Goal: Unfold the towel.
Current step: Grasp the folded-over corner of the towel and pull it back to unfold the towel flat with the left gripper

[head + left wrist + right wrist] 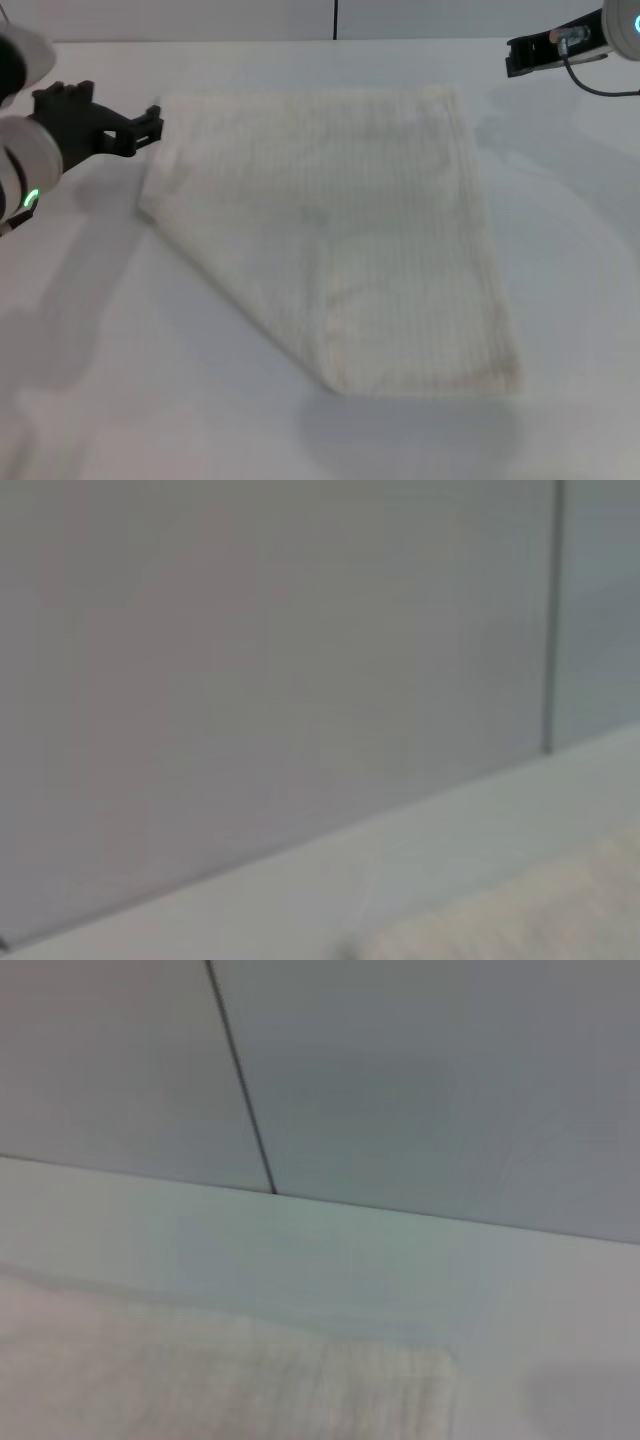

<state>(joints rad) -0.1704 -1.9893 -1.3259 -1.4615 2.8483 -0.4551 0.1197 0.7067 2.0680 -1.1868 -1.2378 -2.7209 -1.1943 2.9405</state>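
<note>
The right claw (520,55) is too small to judge; the towel (540,920) is blurred.

Cream-white towel (340,230) with faint ribbed stripes on white table (580,300); black left gripper (150,125).

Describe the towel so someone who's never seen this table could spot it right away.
On the white table, look to the middle, between the left claw and right claw. There lies the large cream-white ribbed terry towel, the only cloth, one side slanting diagonally.
</note>
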